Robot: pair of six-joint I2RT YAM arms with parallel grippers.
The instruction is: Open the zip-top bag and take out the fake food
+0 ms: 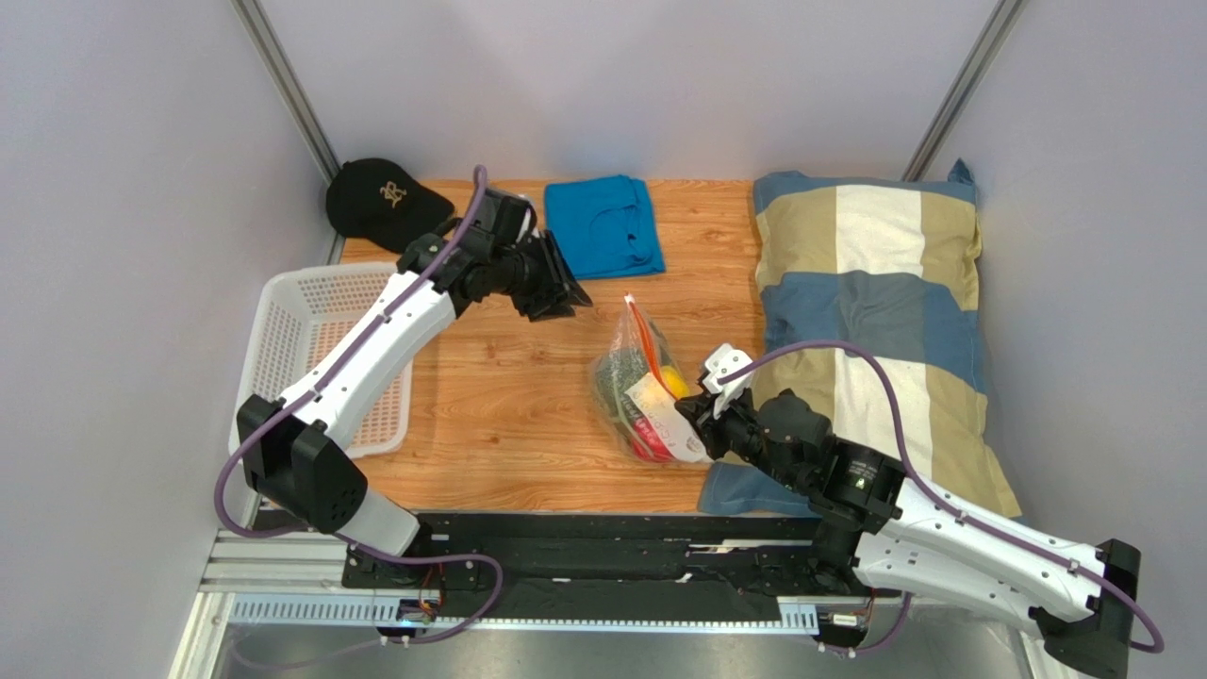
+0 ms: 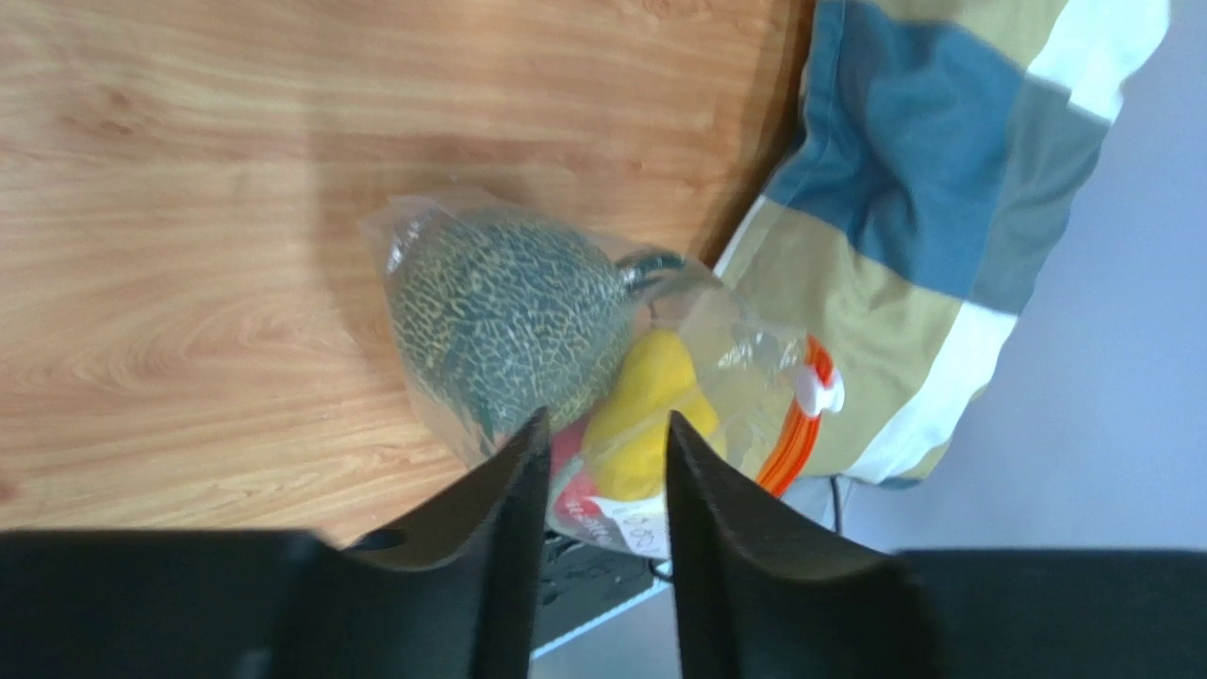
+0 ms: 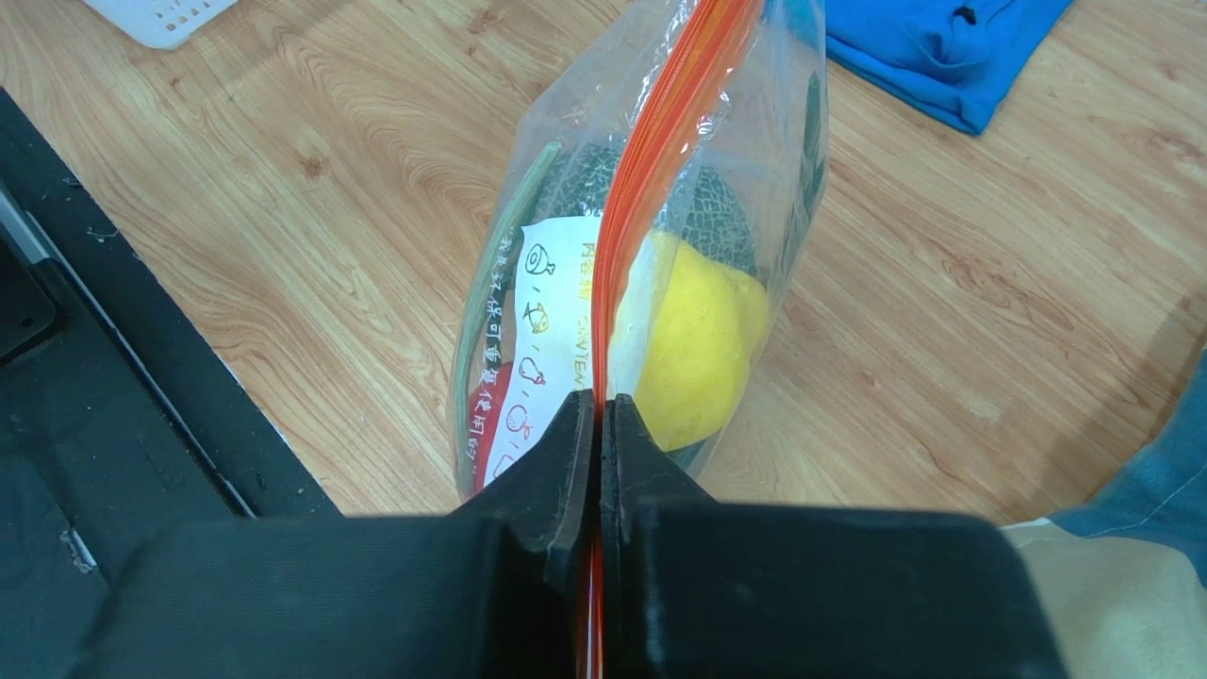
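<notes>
we see the zip-top bag (image 1: 645, 382) sitting on the worktop (image 1: 496, 425) just beside the pillow (image 1: 879, 283), on its left, with the fake food (image 3: 701, 340) inside. our right tool (image 3: 597, 410) is pinched tight on the bag's orange zip strip (image 3: 659, 128). our left tool (image 2: 607, 425) is narrowly parted, holding nothing, farther from the pillow than the bag and clear of it.

A white paper label (image 3: 546, 318) inside the zip-top bag (image 3: 751, 142) carries orange line drawings and rows of small print, none clear enough to read. Well apart from the bag, a black cap (image 1: 354, 207) bears a gold emblem (image 1: 387, 190), also illegible.
</notes>
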